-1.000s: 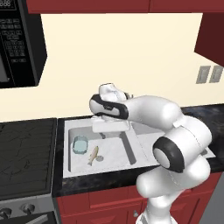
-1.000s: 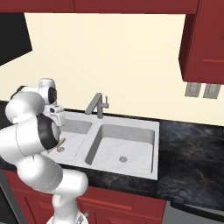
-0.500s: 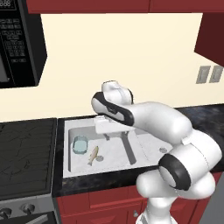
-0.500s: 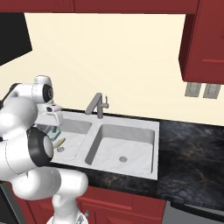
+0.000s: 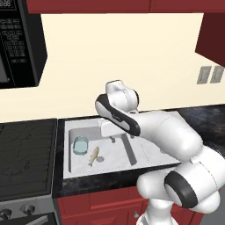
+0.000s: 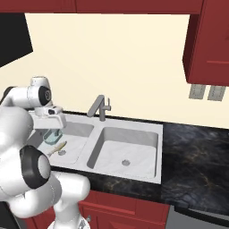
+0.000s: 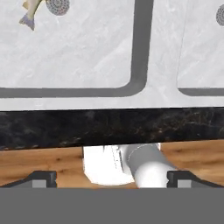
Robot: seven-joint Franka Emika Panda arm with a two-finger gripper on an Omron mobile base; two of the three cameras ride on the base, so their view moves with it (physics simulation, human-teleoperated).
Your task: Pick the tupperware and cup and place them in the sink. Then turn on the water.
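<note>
Tupperware [image 5: 80,145] sits at the sink's [image 5: 145,154] back-left corner; my fingers [image 7: 41,178] are spread, so I'd descend squarely over its rim.

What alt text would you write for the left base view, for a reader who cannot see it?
A white robot arm reaches over a grey double sink set in a dark counter. In the left basin lie a pale blue tupperware and, apart from it, a small tan fish. A stove stands to the left, a microwave above it.
</note>
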